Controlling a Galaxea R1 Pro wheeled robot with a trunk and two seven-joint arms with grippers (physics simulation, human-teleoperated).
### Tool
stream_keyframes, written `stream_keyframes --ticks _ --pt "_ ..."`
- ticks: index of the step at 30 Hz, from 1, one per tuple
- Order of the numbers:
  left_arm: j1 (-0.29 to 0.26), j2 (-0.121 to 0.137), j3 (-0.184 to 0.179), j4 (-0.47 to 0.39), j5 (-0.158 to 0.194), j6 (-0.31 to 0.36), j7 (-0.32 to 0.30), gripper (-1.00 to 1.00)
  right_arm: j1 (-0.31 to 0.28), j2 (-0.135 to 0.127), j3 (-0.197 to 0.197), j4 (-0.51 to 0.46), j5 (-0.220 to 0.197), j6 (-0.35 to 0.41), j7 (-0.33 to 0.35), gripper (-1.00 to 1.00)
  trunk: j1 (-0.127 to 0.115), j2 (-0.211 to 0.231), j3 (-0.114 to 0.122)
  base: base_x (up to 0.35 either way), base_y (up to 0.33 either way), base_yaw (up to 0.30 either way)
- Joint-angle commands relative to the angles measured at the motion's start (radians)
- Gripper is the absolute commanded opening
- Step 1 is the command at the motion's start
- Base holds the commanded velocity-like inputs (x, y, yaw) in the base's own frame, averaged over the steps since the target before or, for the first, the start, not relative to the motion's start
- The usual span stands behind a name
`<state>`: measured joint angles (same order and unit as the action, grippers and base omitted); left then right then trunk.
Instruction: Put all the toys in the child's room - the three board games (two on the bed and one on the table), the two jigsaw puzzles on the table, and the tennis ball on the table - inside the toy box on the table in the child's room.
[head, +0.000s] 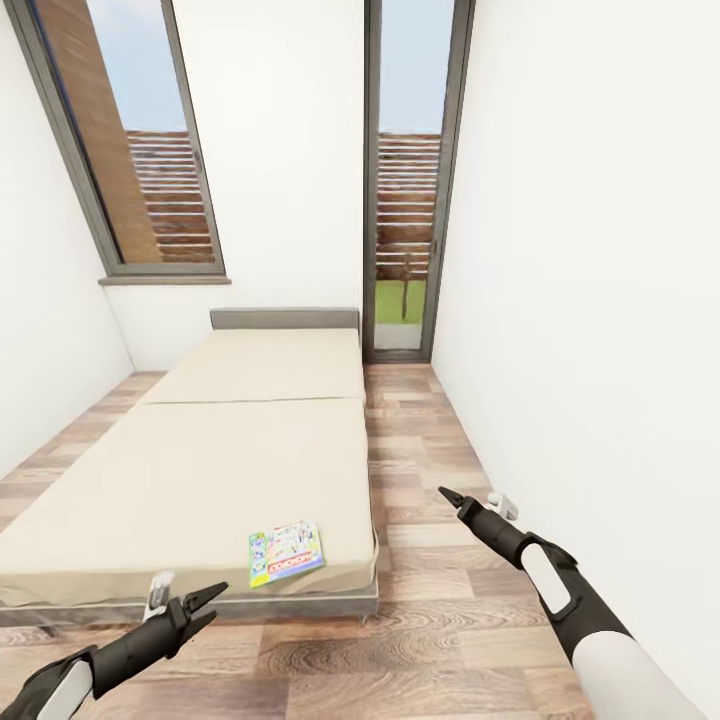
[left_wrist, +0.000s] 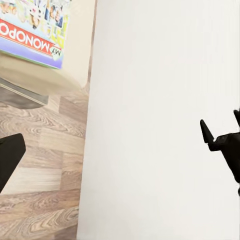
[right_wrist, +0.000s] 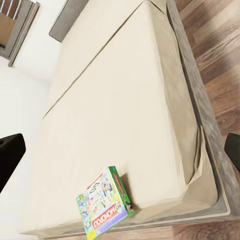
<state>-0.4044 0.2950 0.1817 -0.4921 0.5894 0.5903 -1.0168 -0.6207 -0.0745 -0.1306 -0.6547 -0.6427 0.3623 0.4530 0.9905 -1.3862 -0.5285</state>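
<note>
On the bed (head: 200, 470), a board game (head: 286, 552) lies just beyond the open, empty left claw (head: 205, 606)

A pale printed board game box with a red MONOPOLY banner (left_wrist: 32, 31) lies flat on the corner of the cream mattress of the bed (left_wrist: 75, 60), reaching its rounded edge. Below the mattress runs a grey bed frame (left_wrist: 22, 95) over brown wood-plank floor (left_wrist: 45, 175). A plain white wall (left_wrist: 155, 125) stands beside them. Against that wall shows a black two-fingered tool (left_wrist: 220, 131), its pointed fingers apart. A dark finger (left_wrist: 9, 157) sits at the frame's edge.
</note>
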Motion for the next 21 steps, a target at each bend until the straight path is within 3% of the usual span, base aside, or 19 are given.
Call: stream_keyframes --ticks 1,4,14,21 --pt "-0.001 0.008 0.012 0.001 0.004 0.015 -0.014 1.0 -0.001 0.0 -0.004 0.0 -0.008 0.01 0.002 1.0 0.004 -0.008 -0.004 0.0 0.0 0.0" --pt "-0.001 0.018 0.037 0.004 0.003 0.024 -0.03 1.0 -0.001 -0.006 -0.005 0.0 -0.008 0.011 0.002 1.0 0.015 -0.029 -0.014 0.0 0.0 0.0" --pt "-0.001 0.018 0.053 0.005 0.003 0.028 -0.024 1.0 -0.001 -0.012 -0.002 0.003 -0.007 0.013 0.017 1.0 0.054 -0.099 -0.045 0.0 0.0 0.0" --pt "-0.001 -0.026 0.052 -0.005 0.0 0.021 -0.016 1.0 -0.001 -0.012 0.0 0.004 -0.006 0.012 0.036 1.0 0.081 -0.148 -0.067 0.0 0.0 0.0"
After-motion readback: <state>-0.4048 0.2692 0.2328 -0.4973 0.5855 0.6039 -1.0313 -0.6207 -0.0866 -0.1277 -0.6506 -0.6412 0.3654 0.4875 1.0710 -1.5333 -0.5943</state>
